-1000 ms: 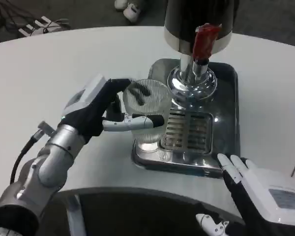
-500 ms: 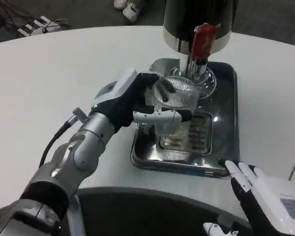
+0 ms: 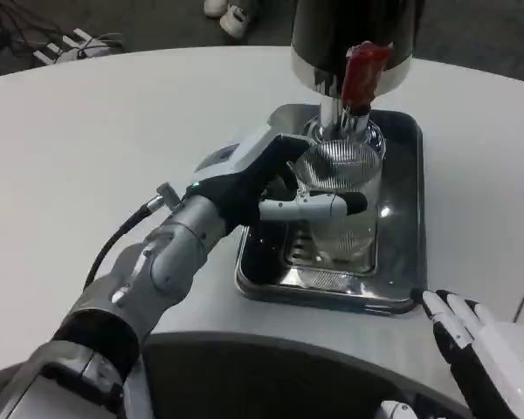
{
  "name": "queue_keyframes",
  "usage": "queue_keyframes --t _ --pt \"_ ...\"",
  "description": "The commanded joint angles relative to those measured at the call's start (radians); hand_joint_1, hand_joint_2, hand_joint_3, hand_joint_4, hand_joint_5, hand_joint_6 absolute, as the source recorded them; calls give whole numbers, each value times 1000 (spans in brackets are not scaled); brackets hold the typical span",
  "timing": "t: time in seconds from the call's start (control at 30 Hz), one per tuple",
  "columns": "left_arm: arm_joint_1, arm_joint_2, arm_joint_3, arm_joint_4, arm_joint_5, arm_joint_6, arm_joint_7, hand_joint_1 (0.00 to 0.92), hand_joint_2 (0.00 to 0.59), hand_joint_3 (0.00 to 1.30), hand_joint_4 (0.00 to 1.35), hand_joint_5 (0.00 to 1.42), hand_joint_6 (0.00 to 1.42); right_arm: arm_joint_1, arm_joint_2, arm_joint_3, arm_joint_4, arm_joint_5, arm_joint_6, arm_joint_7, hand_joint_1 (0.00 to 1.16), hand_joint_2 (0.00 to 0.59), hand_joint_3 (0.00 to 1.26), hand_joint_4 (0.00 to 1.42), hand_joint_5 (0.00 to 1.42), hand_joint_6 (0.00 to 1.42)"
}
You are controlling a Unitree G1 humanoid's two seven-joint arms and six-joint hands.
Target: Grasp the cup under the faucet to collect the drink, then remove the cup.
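A clear ribbed cup (image 3: 342,196) stands over the drip grate of the steel tray (image 3: 400,262), directly beneath the faucet with its red lever (image 3: 361,74). My left hand (image 3: 266,183) grips the cup from its left side, fingers wrapped around the wall. Behind it rises the dark dispenser body (image 3: 354,30) on a chrome base. My right hand (image 3: 489,367) hovers over the front right corner of the table, fingers spread, holding nothing.
The white table (image 3: 113,131) stretches wide to the left. The tray's raised rim surrounds the cup. Shoes and a power strip (image 3: 70,44) lie on the floor beyond the table's far edge.
My left hand has carried the cup to the right and farther back, from the tray's left edge to under the faucet. The right hand has slid slightly lower and rightward.
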Motion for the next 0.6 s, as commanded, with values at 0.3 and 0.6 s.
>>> queue_keyframes --t 0.3,0.6 --pt "3 25 17 -14 -22 0 -33 59 5 201 69 313 395 13 5 -2 -2 14 -21 -15 292 405 60 0 0 209" --pt "63 79 55 -106 -78 -80 -65 33 4 174 59 278 382 17 13 -6 -4 20 -14 -22 292 405 63 0 0 212"
